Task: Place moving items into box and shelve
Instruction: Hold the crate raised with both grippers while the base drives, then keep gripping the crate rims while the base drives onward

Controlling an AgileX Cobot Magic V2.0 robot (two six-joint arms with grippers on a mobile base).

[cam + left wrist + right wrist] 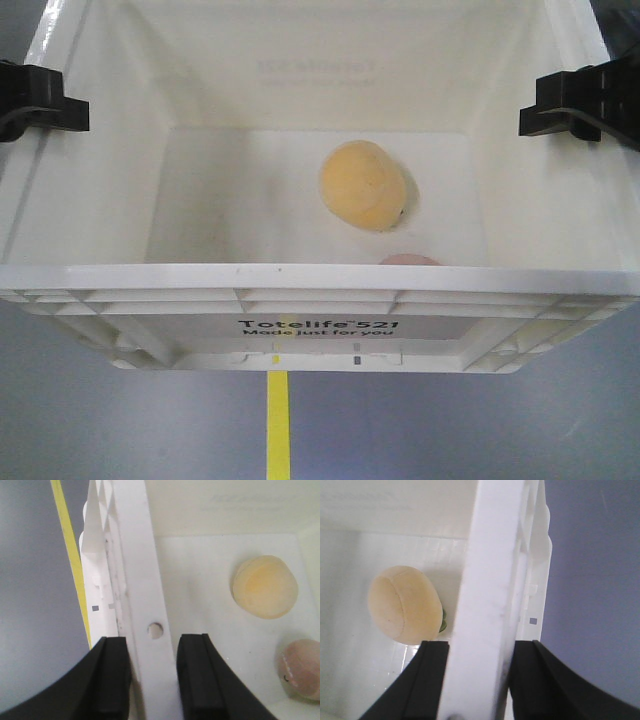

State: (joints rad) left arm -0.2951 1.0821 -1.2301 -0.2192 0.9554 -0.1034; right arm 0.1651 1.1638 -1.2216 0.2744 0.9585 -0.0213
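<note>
Both moving items lie inside the white Totelife crate [320, 278], so the loading looks done and the step in hand appears to be carrying the crate to a shelf. The yellowish-tan lump [364, 186] rests on the crate floor, slightly right of centre. The pinkish lump [408, 260] sits close to the near wall, where only its top shows over the rim.

The left gripper [40, 105] is clamped across the left rim, one finger inside the wall and one outside. The right gripper [575, 105] is clamped the same way on the right rim. The wrist views show the pads of each pressed against the rim.

The grey floor [120, 420] and a yellow floor line [278, 425] show past the near edge. The frames do not show whether anything supports the crate from below.

To do the carry well, the two arms should move together at matched height and speed, so the crate is neither twisted nor pulled apart at the rims. It should be held level, because both lumps are loose and round and will likely roll if it tips. No shelf is in view.
</note>
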